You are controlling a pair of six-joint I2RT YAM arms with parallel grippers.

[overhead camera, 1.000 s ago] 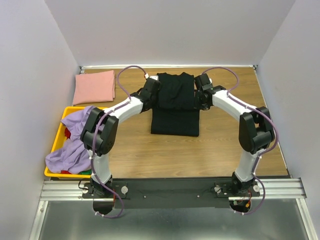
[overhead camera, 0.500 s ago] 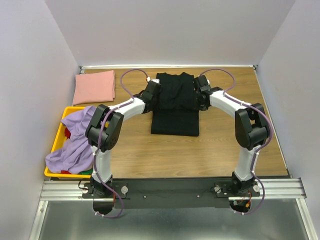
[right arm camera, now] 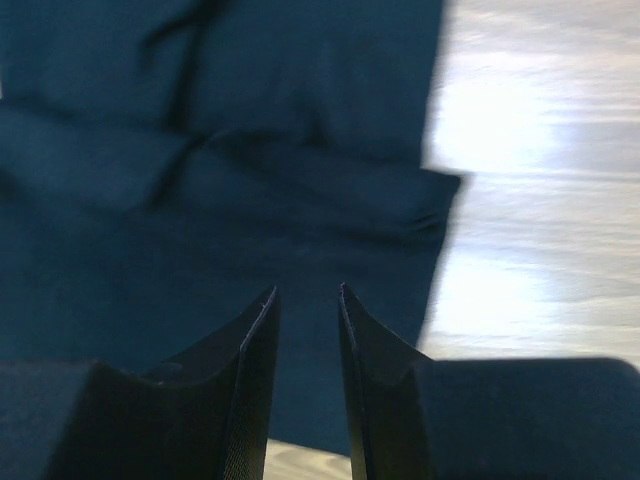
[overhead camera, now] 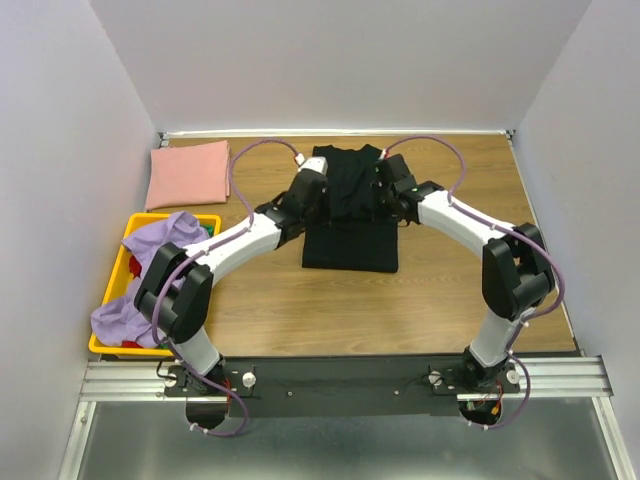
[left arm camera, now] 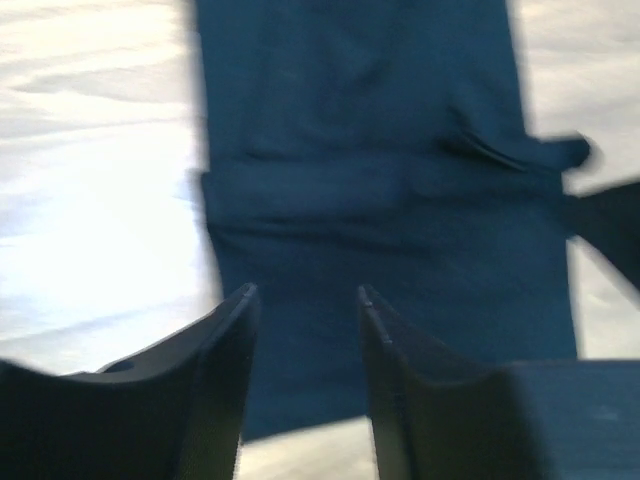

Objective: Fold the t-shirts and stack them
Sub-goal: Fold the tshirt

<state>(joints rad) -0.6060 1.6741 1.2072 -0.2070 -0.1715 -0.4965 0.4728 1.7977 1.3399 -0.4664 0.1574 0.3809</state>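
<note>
The black t-shirt (overhead camera: 350,215) lies partly folded at the middle back of the table, its far part doubled over the near part. My left gripper (overhead camera: 312,185) hangs over its left edge and my right gripper (overhead camera: 385,185) over its right edge. In the left wrist view the black t-shirt (left arm camera: 380,180) lies below my left gripper (left arm camera: 305,295), whose jaws stand apart and hold nothing. In the right wrist view my right gripper (right arm camera: 305,295) is open over the black t-shirt (right arm camera: 220,200), nothing between its fingers. A folded pink t-shirt (overhead camera: 189,172) lies at the back left. A lavender t-shirt (overhead camera: 150,290) drapes over the crate.
A yellow plastic crate (overhead camera: 125,262) stands at the table's left edge with other coloured cloth inside. Grey walls close in the left, back and right. Bare wood (overhead camera: 350,310) lies between the black shirt and the arm bases.
Both grippers have let go of the black shirt's folded part and opened. Both have moved inward over the shirt and risen a little.
</note>
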